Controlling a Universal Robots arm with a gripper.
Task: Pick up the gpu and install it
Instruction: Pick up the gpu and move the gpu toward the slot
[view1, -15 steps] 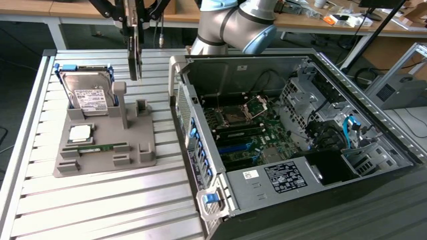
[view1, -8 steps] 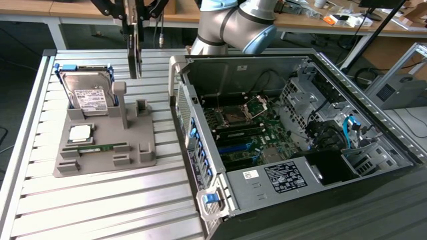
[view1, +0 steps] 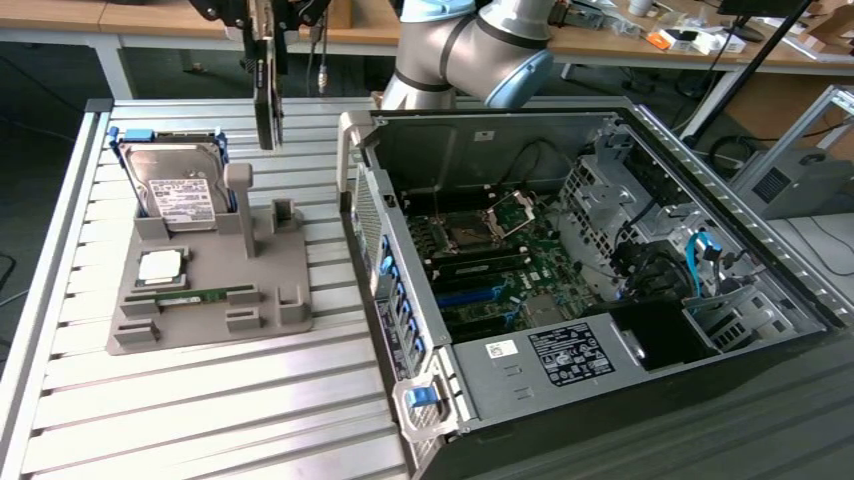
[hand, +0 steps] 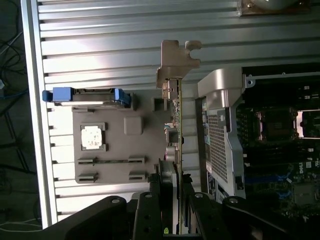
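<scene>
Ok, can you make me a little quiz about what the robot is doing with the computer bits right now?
1. True or false: the gpu is already plugged into the motherboard.
2. What stands upright in the gray holder on the table? A) a hard drive B) a fan C) a keyboard
3. Fill in: the gripper is shut on the ____.
Key: 1 false, it hangs in the air outside the open computer case; 2 A; 3 gpu.
</scene>
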